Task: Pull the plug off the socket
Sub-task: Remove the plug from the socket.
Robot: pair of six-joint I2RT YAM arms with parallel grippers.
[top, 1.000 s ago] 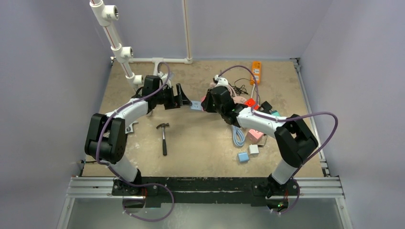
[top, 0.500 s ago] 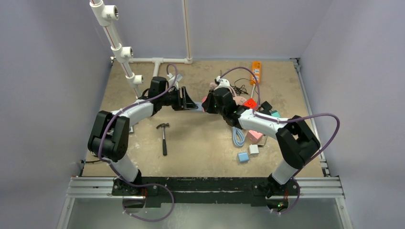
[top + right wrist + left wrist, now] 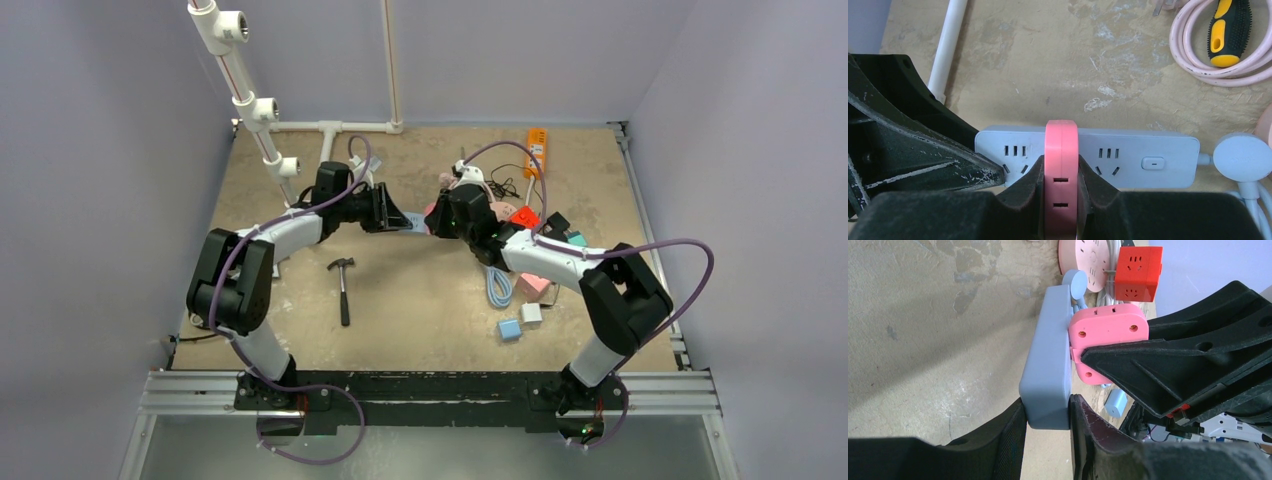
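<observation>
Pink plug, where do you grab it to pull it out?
Grip the pink plug by its two wide flat faces, coming from the side opposite the power strip. It sticks out thin and flat, so a grip sits squarely there, as the right tool does now.

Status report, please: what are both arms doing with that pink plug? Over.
Left gripper clamped on power strip end. Right gripper shut on pink plug. Plug seated, not yet pulled. Nothing seen blocking the pull.

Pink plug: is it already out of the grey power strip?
No, the pink plug sits flush against the power strip, with no gap between them.
</observation>
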